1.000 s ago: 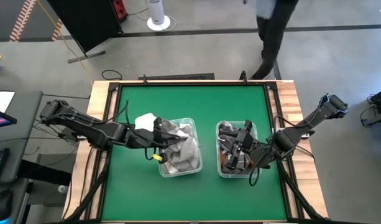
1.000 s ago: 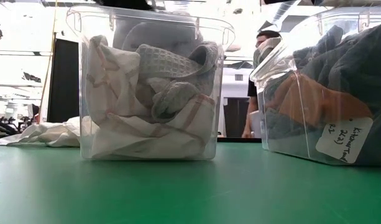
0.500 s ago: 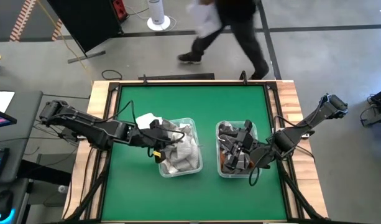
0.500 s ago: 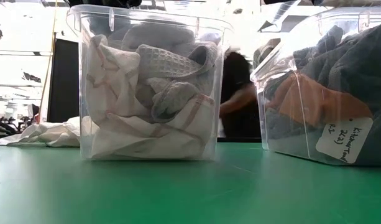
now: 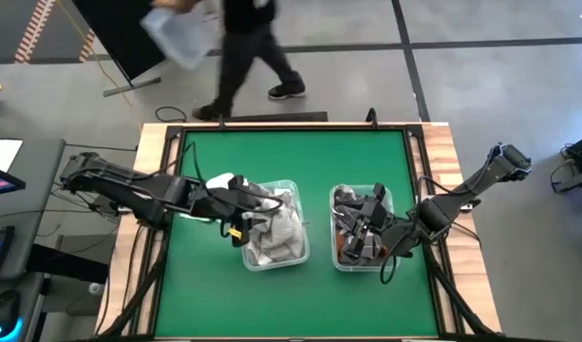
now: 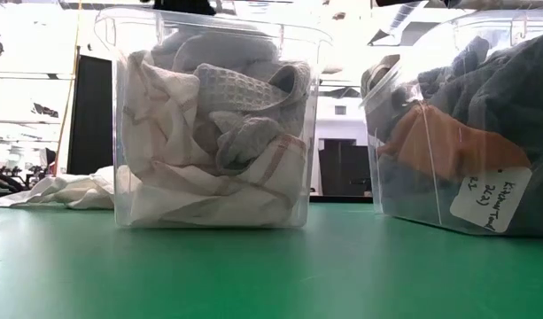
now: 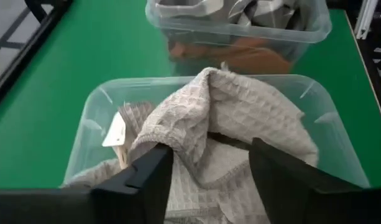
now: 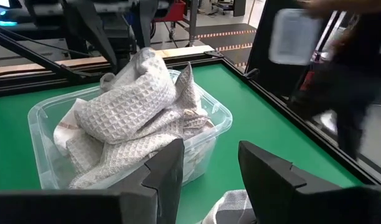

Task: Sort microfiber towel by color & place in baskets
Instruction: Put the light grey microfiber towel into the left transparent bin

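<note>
Green table [image 5: 291, 166] w/ two baskets [image 5: 274, 237]; person [image 5: 238, 43] walking behind; left gripper [image 7: 209, 165] & right gripper [image 8: 209, 168] both apart.

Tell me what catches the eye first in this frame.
Two clear tubs sit side by side mid-table: the left tub is heaped with pale waffle-weave towels, the right tub with dark grey ones. The left tool hangs open over the pale heap, and the right tool is open over the right tub. A white cloth lies on the mat beside the left tub, and a person walks past beyond the table.
</note>
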Action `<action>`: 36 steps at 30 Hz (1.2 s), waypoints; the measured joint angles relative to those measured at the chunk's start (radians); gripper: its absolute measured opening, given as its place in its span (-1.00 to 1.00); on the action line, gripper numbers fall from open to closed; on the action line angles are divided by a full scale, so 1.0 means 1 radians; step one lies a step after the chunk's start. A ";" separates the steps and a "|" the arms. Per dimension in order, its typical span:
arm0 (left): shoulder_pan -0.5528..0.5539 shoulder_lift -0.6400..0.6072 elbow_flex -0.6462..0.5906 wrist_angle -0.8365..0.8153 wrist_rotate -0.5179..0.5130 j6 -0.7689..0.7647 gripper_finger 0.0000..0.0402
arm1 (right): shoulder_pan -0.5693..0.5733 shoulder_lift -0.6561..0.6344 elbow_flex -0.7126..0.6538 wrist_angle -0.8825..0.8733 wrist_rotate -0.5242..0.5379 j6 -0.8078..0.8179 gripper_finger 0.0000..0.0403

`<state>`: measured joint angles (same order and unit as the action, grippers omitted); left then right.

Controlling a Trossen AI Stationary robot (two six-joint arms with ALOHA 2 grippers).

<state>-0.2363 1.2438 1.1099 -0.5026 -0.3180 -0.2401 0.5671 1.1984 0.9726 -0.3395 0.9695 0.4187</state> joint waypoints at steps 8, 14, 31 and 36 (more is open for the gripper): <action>-0.001 0.000 0.090 -0.050 -0.004 0.060 0.15 | 0.000 0.000 0.000 0.000 0.000 0.002 -0.08; -0.001 0.000 0.133 -0.014 -0.063 0.133 0.15 | 0.000 0.000 0.000 0.000 0.000 0.002 -0.08; 0.047 0.399 0.125 -0.167 0.050 -0.123 0.15 | 0.000 0.000 0.000 0.001 0.000 0.000 -0.08; 0.061 0.491 0.128 -0.141 0.112 -0.127 0.15 | 0.000 0.000 0.000 0.001 0.000 0.000 -0.08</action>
<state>-0.1756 1.7348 1.2377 -0.6433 -0.2062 -0.3667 0.5671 1.1988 0.9726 -0.3389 0.9691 0.4188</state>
